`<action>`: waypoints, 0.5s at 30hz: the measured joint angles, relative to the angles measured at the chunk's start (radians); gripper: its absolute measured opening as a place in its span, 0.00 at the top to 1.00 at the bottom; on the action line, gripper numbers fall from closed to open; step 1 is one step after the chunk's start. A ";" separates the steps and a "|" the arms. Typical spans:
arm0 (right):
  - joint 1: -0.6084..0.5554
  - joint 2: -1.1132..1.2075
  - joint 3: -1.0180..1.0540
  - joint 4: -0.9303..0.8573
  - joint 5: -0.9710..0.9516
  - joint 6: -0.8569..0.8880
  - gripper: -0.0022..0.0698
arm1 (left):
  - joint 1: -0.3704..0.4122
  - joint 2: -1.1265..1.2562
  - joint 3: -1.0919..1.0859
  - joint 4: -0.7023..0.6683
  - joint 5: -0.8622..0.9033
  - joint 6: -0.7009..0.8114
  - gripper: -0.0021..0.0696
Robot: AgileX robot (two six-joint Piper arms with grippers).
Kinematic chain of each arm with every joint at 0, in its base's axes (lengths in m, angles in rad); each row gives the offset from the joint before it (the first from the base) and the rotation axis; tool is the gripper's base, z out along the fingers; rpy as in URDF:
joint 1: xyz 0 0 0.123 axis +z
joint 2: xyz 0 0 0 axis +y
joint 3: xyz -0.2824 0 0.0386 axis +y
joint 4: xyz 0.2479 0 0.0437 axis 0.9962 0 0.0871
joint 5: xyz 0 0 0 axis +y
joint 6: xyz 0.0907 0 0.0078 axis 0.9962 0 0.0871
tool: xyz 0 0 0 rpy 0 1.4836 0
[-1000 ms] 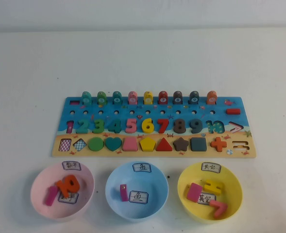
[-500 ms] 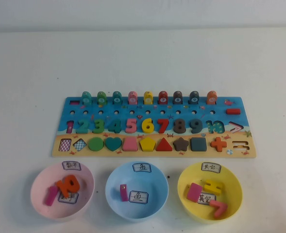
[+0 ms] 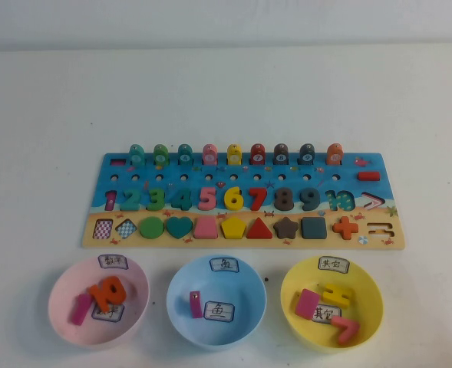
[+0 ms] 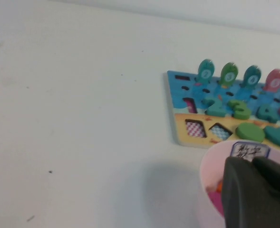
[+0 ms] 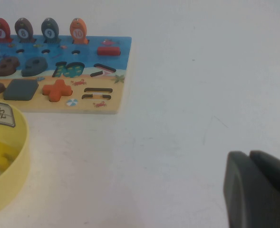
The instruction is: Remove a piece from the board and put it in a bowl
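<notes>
Resting on the white surface [image 3: 226,84], the board [image 3: 241,201] lies behind three bowls; the yellow bowl [image 3: 331,302] sits rightmost, well apart from the green disc [image 3: 151,228], which is still seated in the tan strip beside the teal heart [image 3: 179,227]; a reach could catch that heart, or drop the disc into the nearer pink bowl [image 3: 98,300]; the left end effector [image 4: 256,192] hangs over the pink bowl, the right end effector [image 5: 258,190] over bare surface, each shut and empty; nothing has moved since the earlier frames, save a dark sliver at the lower left corner.
</notes>
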 joint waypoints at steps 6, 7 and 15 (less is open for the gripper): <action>0.000 0.000 0.000 0.000 0.000 0.000 0.99 | 0.000 0.000 0.000 -0.255 -0.080 -0.035 0.97; 0.000 0.000 0.000 0.000 0.000 0.000 0.99 | 0.000 0.000 0.000 -0.291 -0.094 -0.039 0.97; 0.000 0.000 0.000 0.000 0.000 0.000 0.99 | 0.000 0.000 0.000 -0.364 -0.170 -0.072 0.97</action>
